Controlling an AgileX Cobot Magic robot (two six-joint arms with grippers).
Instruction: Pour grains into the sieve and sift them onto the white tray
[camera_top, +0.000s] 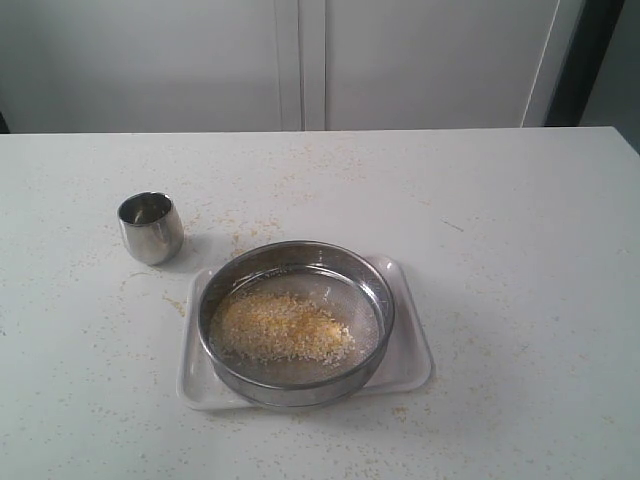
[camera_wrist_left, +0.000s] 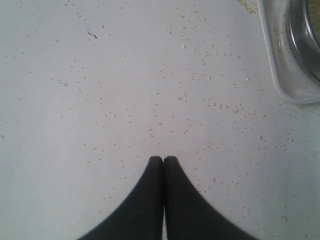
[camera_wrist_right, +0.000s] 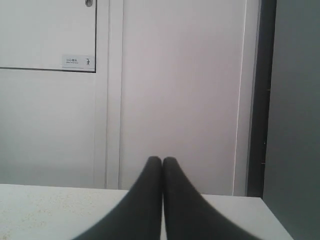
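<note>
— Claws first: how do they stand?
— Left claw (camera_wrist_left: 163, 159) has its fingers pressed together on nothing and hangs over bare bench (camera_wrist_left: 115, 90) dotted with loose specks (camera_wrist_left: 220, 105). Right claw (camera_wrist_right: 162, 159) is closed and empty too, facing the pale wall (camera_wrist_right: 175, 75) beyond the bench's far edge. Neither shows in the exterior view.
— And outward from there?
— A corner of the white tray (camera_top: 410, 352) lies near the left claw. The sieve (camera_top: 290, 388) sits on that tray, toward the near side of the bench. The grains (camera_top: 283, 327) lie heaped on its mesh, a little left of centre. The steel cup (camera_top: 151, 228) stands upright, far and left of the tray, apart from it, and looks empty.
— So what does the step need?
— Pouring looks done; sifting is what is left, I judge. One claw should part and pinch the sieve's steel wall squarely, since that wall is likely slick. It should lift only slightly, keep the mesh level, and shake in short strokes above the tray so the fines land inside its rim.
— Which way does it point?
— The sieve is round, with no long axis, lying flat with its mouth upward. The tray's long axis runs roughly left to right, so shaking along that line leaves the most margin.
</note>
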